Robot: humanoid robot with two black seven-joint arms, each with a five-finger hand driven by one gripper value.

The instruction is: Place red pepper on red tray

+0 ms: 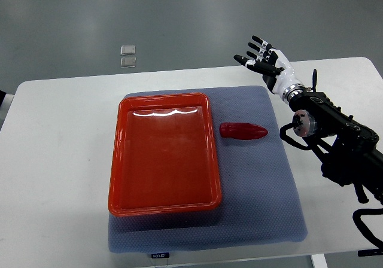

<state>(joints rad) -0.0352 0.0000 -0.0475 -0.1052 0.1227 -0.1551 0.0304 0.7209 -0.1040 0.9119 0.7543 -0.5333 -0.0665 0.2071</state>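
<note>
top view, scene: white table [60,160] with a grey-blue mat [257,190] laid over its middle; red tray [163,154] sits on the mat's left part, nothing in it.
top view, red pepper [242,130]: lies flat on the mat just beside the tray's right rim, at about 3 o'clock from the tray's upper half; not touching the rim. Blunt end points at the tray, tapered tip points to 3 o'clock.
top view, right hand [263,60]: released, fingers spread, holding nothing; raised at about 1 o'clock from the pepper, well apart from it, over the mat's far right corner. Arm comes in from the right edge.
top view, left hand: not seen.
top view, floor: two small clear squares [128,55] at 12 o'clock beyond the table, not part of the task.
pepper handling (judgement): looks small and light, likely a smooth glossy prop, so slippery; seems stiff enough for a firm pinch, could roll on its long axis.
grasp spot (judgement): across the thick middle, fingers at 12 and 6 o'clock sides; avoid the narrow tip, which may slip out.
task state (judgement): pepper not yet picked up, tray waiting.
risk (judgement): a nudge may roll the pepper against the tray rim.
</note>
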